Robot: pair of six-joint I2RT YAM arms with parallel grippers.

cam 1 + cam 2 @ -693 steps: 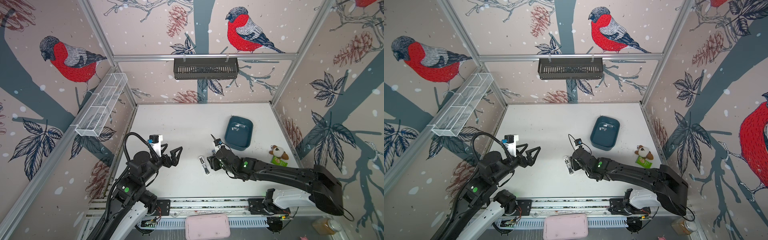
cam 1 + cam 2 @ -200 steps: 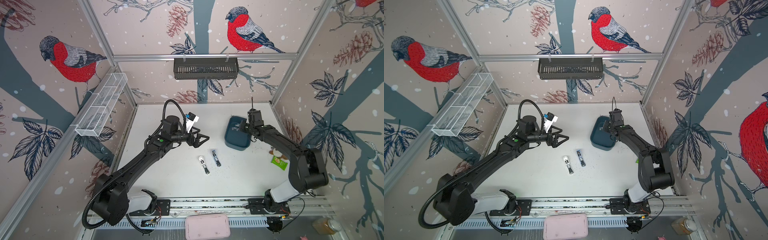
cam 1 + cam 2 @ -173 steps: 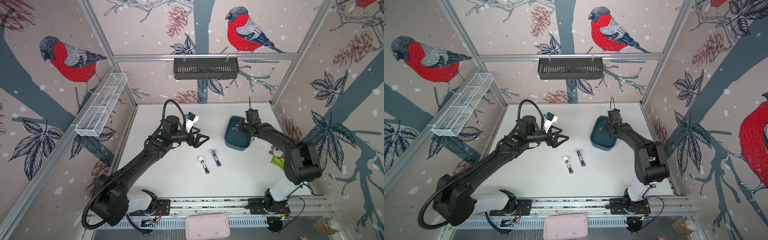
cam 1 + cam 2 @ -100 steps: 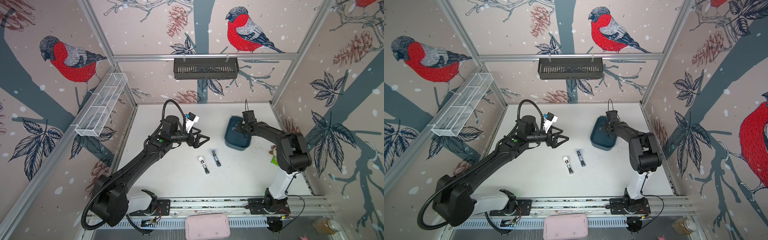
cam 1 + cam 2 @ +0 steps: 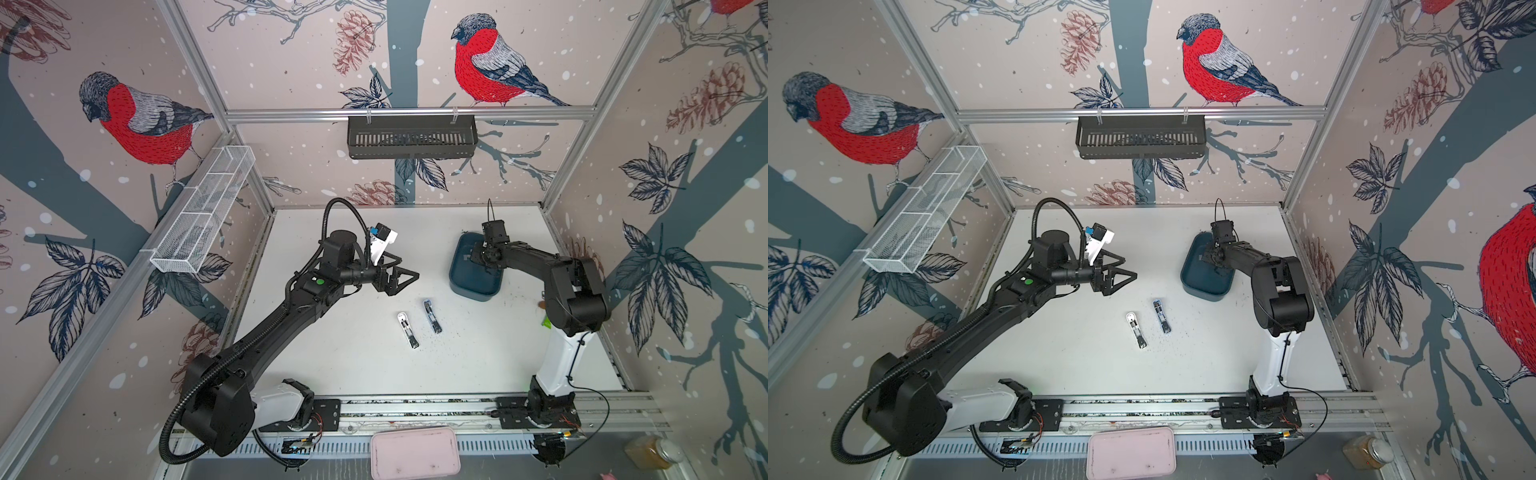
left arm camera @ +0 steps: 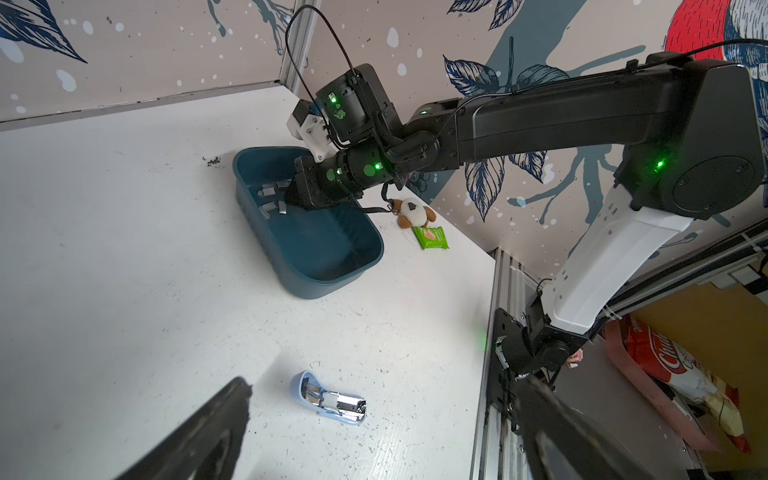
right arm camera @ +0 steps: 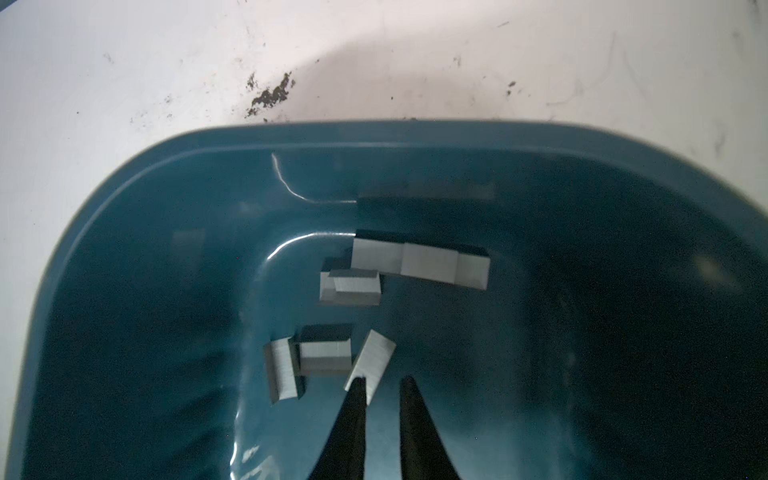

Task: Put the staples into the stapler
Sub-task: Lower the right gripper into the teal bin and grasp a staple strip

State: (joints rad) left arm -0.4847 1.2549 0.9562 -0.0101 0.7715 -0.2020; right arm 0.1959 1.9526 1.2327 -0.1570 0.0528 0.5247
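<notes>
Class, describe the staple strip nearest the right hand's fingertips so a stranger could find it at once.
On the right of the white table stands a dark blue tub, and the right hand reaches into it. Short grey staple strips lie on its floor. The wanted strip alone lies slantwise, one end at a fingertip; its neighbours lie squarer to the tub's wall.

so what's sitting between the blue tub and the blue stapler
Nothing: in both top views only bare white table separates the blue tub from the blue stapler. The left wrist view shows the same bare stretch.
</notes>
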